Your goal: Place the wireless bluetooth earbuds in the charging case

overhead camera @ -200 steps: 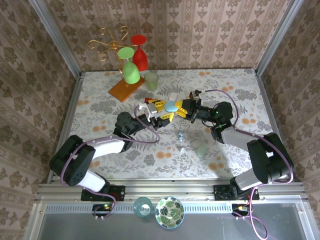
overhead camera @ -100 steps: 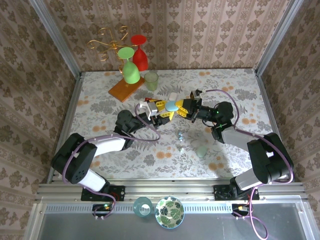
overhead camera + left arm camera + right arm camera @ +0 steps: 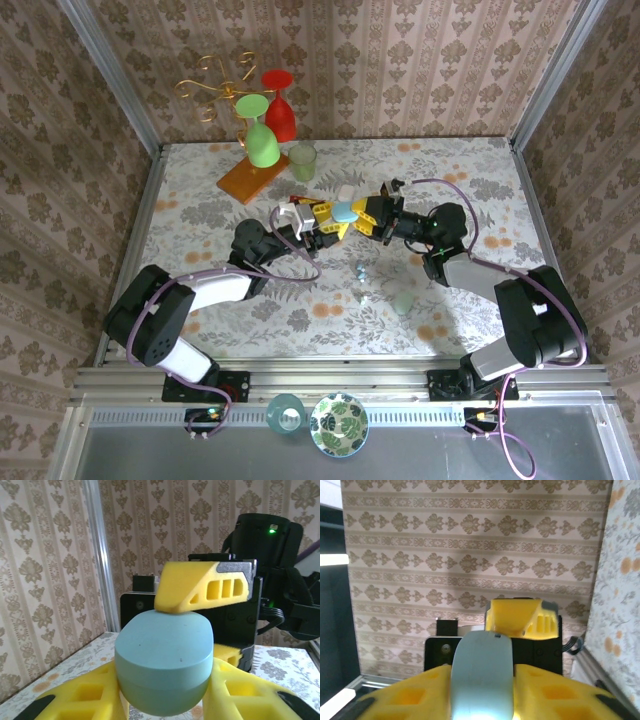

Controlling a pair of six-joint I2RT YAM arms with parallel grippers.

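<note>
Light blue, oval plastic charging case [image 3: 344, 211], lid shut, hangs mid-frame above the floral table [image 3: 200, 235]. Left claw [image 3: 330, 220] is clamped across its sides. Right claw [image 3: 366, 212] flanks it; we cannot tell its grip. We judge one steadies it while the other opens the lid.

Case [image 3: 344, 211] is a smooth light-blue oval pebble, lid shut, held up off the worktop [image 3: 470, 170]. The buds [image 3: 360, 268] are tiny pale specks lying loose on the worktop, near side of it.
</note>
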